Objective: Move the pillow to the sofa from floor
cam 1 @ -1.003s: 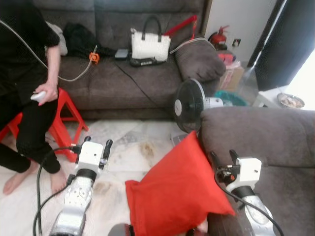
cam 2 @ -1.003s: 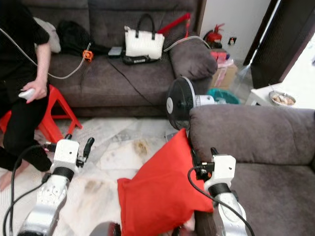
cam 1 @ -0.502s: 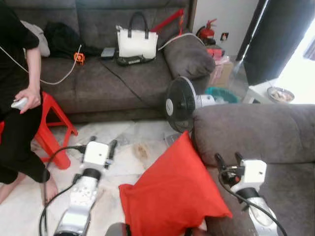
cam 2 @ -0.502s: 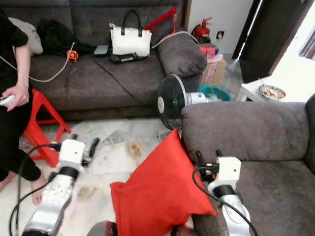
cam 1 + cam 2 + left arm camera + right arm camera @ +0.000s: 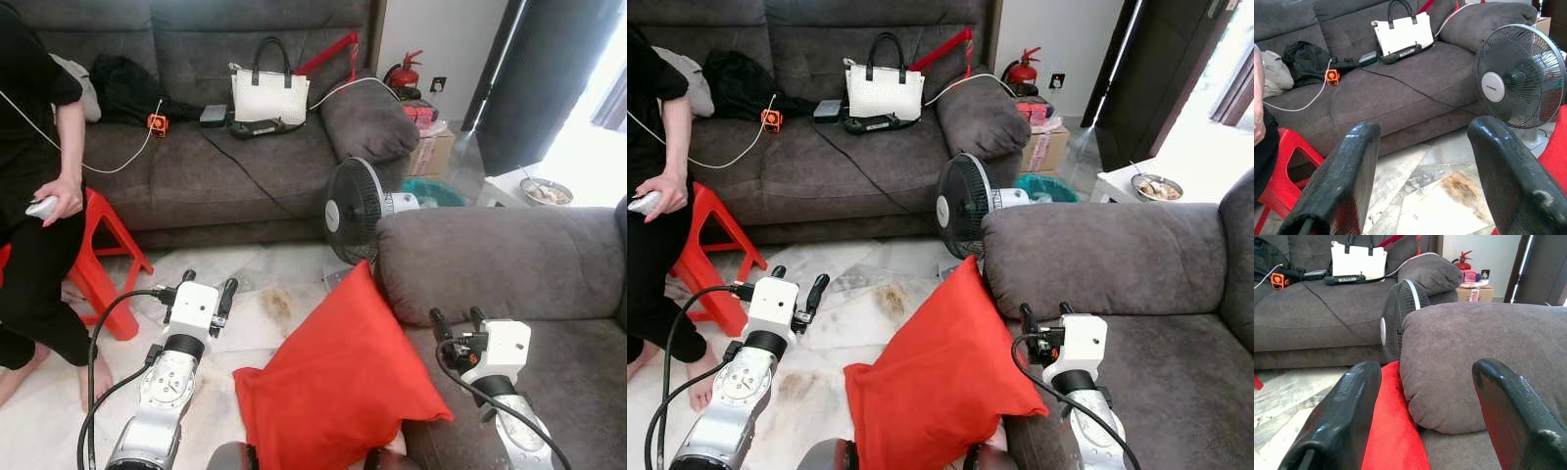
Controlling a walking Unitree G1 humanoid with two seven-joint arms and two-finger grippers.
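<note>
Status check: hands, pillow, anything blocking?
Left hand and right hand open, empty. Red pillow on floor, leaning against near sofa's armrest. Fan stands just beyond it.

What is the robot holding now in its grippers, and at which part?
Nothing. The left gripper is open above the floor, and the right gripper is open over the sofa seat. The red pillow leans between them, ungripped.
</note>
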